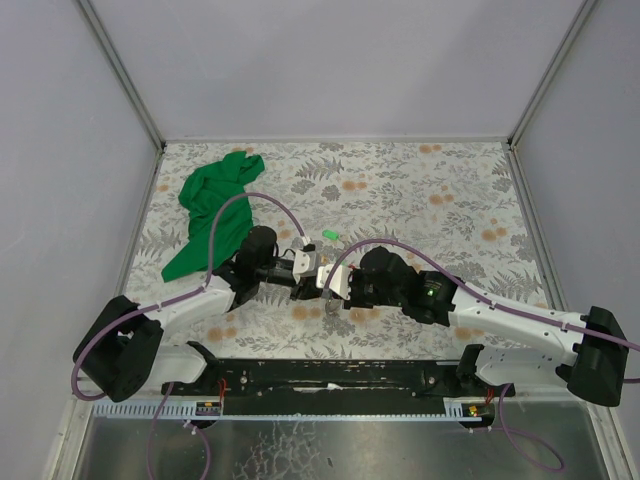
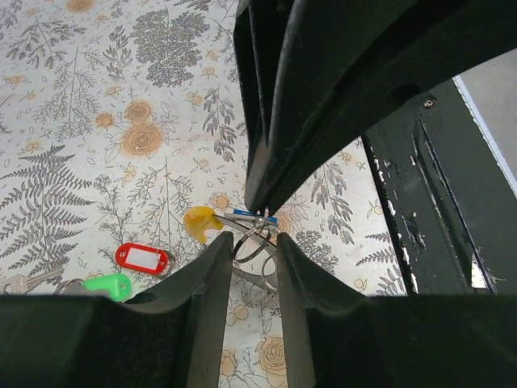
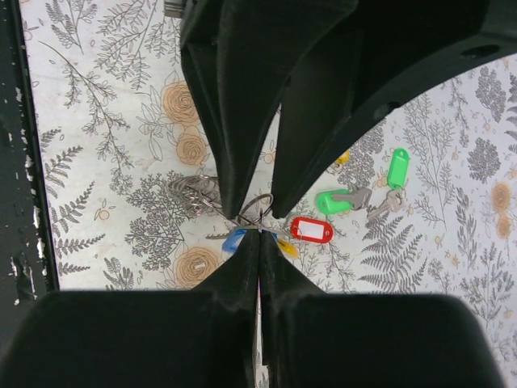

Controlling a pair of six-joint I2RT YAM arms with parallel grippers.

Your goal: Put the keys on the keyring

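Pinching the keyring (image 3: 260, 205) in the tight-closed right gripper (image 3: 258, 234); straddling it with the left gripper (image 2: 253, 242), narrowly parted, grip unclear.

Even, diffuse light is cast from overhead, and only soft, faint shadows are seen on the patterned tablecloth (image 1: 400, 190). In the wrist views the left gripper's fingers (image 2: 212, 291) and right gripper's fingers (image 3: 230, 299) are rendered black and blurred at 6 o'clock, while the tablecloth beyond is sharp. Dull glare is shown on the metal sheet (image 1: 330, 450) at 6 o'clock.
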